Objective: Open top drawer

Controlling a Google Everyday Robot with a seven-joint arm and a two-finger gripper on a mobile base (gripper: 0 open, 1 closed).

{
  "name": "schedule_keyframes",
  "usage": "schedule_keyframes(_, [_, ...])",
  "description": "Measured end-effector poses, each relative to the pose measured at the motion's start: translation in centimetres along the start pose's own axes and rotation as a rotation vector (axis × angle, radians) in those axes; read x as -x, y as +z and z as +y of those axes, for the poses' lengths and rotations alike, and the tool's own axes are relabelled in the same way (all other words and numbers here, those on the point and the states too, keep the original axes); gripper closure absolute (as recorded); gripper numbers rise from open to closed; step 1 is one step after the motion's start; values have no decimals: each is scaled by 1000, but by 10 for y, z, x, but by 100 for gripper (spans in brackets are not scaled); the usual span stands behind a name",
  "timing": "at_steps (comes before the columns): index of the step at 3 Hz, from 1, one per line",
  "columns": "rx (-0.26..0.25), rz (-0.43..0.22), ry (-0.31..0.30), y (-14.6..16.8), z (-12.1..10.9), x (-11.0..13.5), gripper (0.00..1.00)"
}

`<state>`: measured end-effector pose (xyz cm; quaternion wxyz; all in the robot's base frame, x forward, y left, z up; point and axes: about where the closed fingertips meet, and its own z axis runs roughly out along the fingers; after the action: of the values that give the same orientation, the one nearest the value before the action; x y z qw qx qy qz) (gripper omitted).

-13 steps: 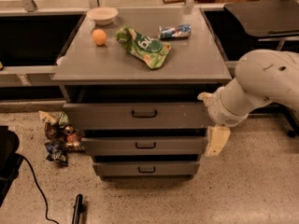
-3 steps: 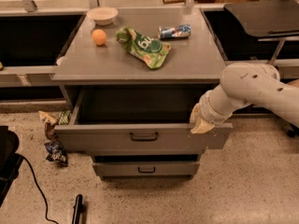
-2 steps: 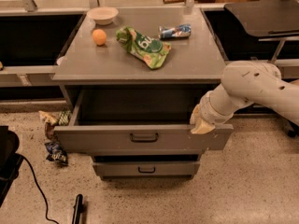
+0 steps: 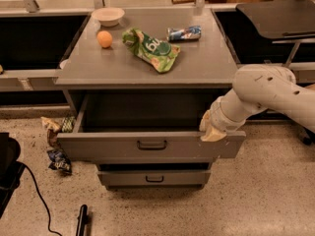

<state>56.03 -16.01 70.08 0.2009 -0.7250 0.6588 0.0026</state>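
The top drawer (image 4: pixel 113 146) of the grey cabinet stands pulled far out, showing its deep grey box and a small black bar handle (image 4: pixel 151 144) at the centre of its front. My gripper (image 4: pixel 212 130) is at the right end of the drawer front, resting on or just over its top edge. The white arm (image 4: pixel 261 95) reaches in from the right. A narrower drawer (image 4: pixel 154 178) shows shut below; the middle one is hidden under the open drawer.
On the cabinet top (image 4: pixel 88 68) lie a white bowl (image 4: pixel 108 16), an orange (image 4: pixel 104 39), a green chip bag (image 4: pixel 150 48) and a blue can (image 4: pixel 184 33). Snack packets (image 4: pixel 56 146) litter the floor at left. A black cable (image 4: pixel 42 205) and black object (image 4: pixel 81 219) lie at lower left.
Since 4.3 s ago the top drawer has gone from shut to pulled far out, and my gripper moved from beside the cabinet's right side up to the drawer front. Little changed in the last second.
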Motion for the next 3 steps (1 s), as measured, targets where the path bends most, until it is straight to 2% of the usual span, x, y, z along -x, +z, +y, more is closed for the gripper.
schedule_keyframes(1, [0,0,0,0,0,0,11])
schedule_keyframes(2, [1,0,0,0,0,0,0])
schedule_keyframes(3, [51,-11,7,6,10,2,0])
